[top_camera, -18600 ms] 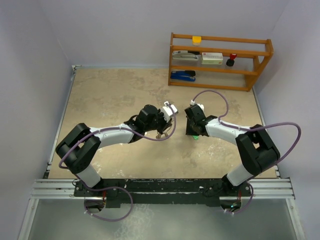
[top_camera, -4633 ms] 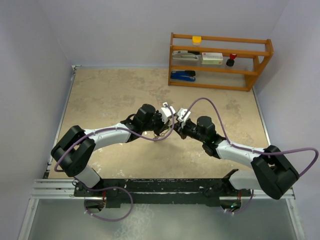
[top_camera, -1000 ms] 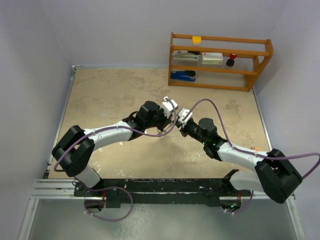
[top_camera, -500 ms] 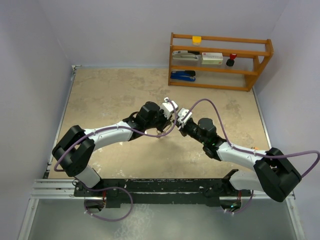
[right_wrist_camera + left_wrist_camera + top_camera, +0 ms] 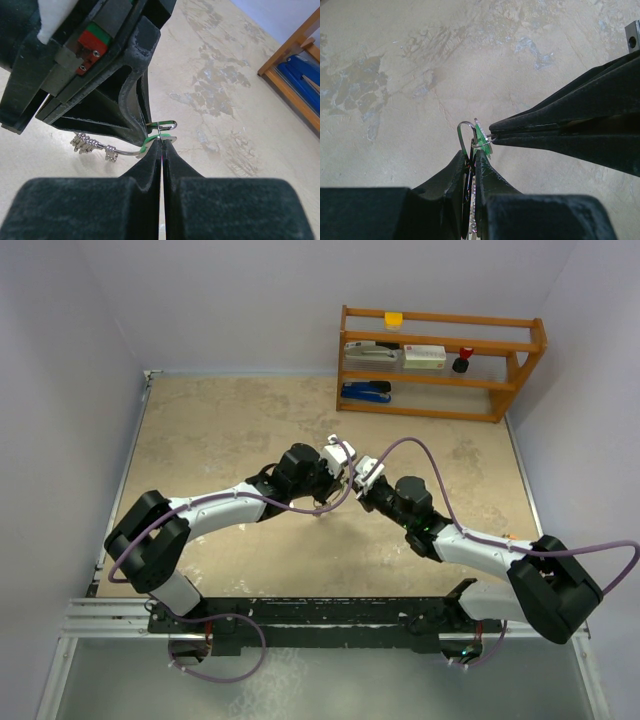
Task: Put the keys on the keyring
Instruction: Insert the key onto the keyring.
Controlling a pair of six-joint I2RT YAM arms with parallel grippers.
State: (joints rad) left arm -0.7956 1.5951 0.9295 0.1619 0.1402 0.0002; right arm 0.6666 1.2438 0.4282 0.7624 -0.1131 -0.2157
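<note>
Above the middle of the table my two grippers meet tip to tip. My left gripper is shut on the keyring, a thin silver wire loop sticking out past its fingertips. My right gripper is shut on the green-headed key and holds it against the ring's wire. Several small silver keys hang along the wire behind the left gripper's fingers. In the top view the ring and the keys are only partly hidden by the grippers.
A wooden shelf stands at the back right with a blue stapler and other small items. Walls close in the mottled beige tabletop on three sides.
Over the last second nothing has visibly moved. In the oldest frame the right gripper stood apart, further right; it has since come across to meet the left gripper.
</note>
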